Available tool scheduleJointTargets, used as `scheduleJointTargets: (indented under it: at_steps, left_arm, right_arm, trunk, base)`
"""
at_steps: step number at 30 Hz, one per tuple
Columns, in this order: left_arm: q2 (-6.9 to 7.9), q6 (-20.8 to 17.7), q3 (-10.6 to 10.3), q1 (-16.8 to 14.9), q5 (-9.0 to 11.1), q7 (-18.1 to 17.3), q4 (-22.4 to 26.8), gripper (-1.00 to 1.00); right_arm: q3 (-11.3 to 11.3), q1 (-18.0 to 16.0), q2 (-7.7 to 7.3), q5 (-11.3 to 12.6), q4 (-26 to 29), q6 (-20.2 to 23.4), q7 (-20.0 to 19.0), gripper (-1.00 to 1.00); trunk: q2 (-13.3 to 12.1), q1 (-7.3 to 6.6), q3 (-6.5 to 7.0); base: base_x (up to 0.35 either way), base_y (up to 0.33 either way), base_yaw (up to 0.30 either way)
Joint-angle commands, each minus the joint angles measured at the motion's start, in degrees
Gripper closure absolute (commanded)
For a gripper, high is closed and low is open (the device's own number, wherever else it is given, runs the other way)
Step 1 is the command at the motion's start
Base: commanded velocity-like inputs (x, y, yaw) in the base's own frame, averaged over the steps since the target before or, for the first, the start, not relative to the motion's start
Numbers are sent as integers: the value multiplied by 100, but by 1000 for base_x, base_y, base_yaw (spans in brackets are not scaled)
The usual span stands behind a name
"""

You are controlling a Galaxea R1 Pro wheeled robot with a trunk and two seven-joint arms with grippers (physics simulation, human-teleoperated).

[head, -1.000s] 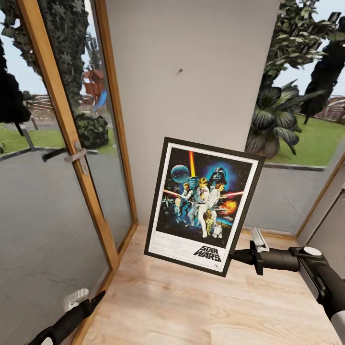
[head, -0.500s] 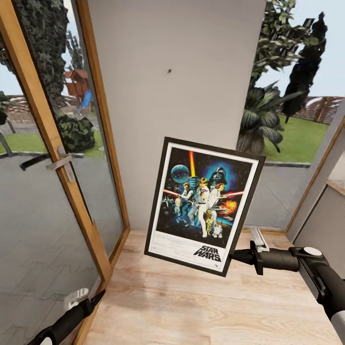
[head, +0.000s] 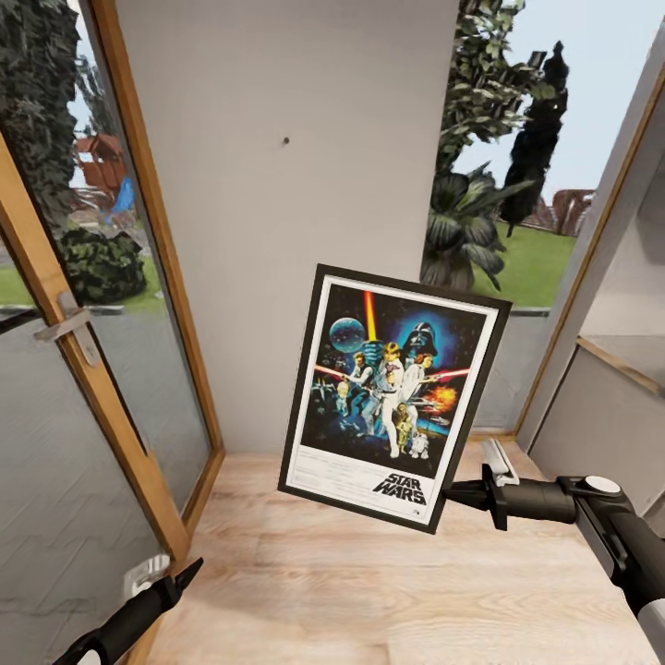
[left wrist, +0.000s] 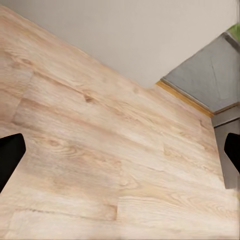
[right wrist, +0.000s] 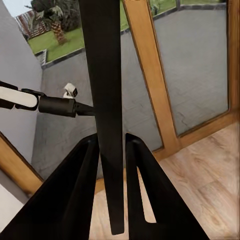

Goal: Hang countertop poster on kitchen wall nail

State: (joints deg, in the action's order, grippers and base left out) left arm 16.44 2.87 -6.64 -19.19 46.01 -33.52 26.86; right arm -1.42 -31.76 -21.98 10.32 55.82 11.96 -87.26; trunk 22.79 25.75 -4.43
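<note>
From the head camera I could see little of my left arm: it was cut off at the frame's lower edge, and the left gripper [head: 185, 574] showed as a dark pointed tip low by the wooden door frame [head: 102, 406], so there I couldn't judge its opening. In the left wrist view its fingertips [left wrist: 9, 157] sat at opposite edges of the picture, spread wide with nothing but plank floor [left wrist: 100, 150] between them. The right gripper [head: 454, 495] was clamped on the poster [head: 395, 394] at its lower right corner; the right wrist view met the frame edge-on, a dark strip pinched between both fingers [right wrist: 75, 195]. The poster hung in the air, tilted slightly, in front of the pale wall [head: 296, 185]. A small dark nail [head: 285, 141] sat well above the poster's top edge, hard to make out. Glass doors closed in the left side, and a window frame [head: 591, 249] the right.
</note>
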Motion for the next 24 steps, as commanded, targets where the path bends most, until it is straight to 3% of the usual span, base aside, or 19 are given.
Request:
scheduleJointTargets:
  at_steps: [1,10,24]
  left_arm:
    - [8,30,-45,-6,48,-1,-4,-100]
    - [8,30,-40,-6,48,-5,-3,-100]
    - [8,27,-40,-6,48,-3,-3,-100]
  right_arm:
    - [-1,-6,0,14,-1,79,-33,100]
    - [-7,-6,1,14,-1,79,-28,100]
    - [-7,-6,-2,56,-1,71,-36,100]
  trunk:
    - [13,4,-10]
    - [13,4,-1]
    - [13,4,-1]
  base:
    - [0,0,-186]
    - [20,0,-55]
    - [297,0,-1]
